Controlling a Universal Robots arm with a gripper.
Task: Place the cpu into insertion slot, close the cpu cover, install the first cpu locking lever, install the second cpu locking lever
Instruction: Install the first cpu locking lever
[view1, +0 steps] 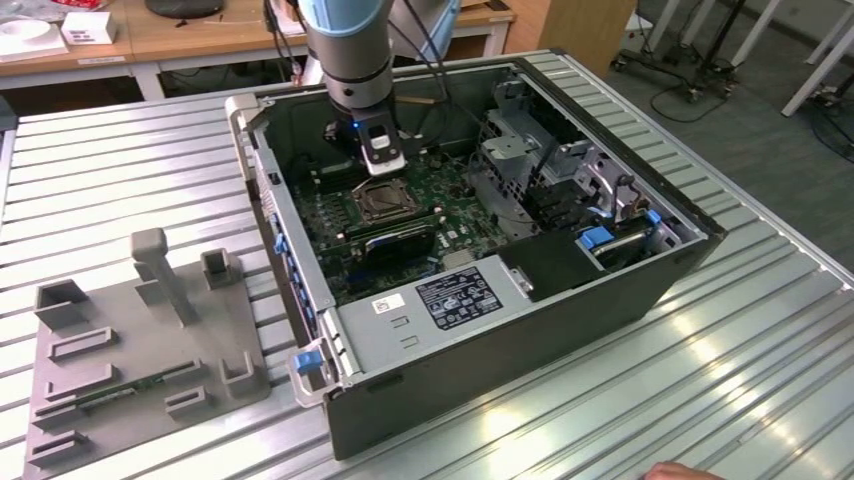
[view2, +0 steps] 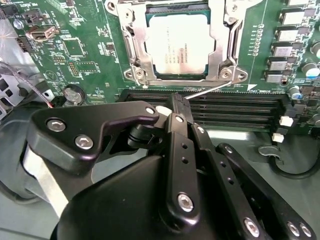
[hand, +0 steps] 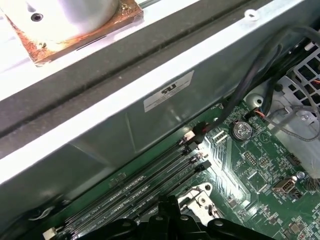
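claw (view2: 178, 107) pressed together on a thin locking lever (view2: 210, 90), just beside the seated cpu (view2: 180, 44)

Bright overhead light glares off the ribbed metal worktop (view1: 747, 370); the black fingers (view2: 178, 107) sit softly blurred in close-up.

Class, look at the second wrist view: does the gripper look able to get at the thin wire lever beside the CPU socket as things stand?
Probably yes. The gripper sits at the free end of the locking lever, over the memory slots, and nothing lies between them.
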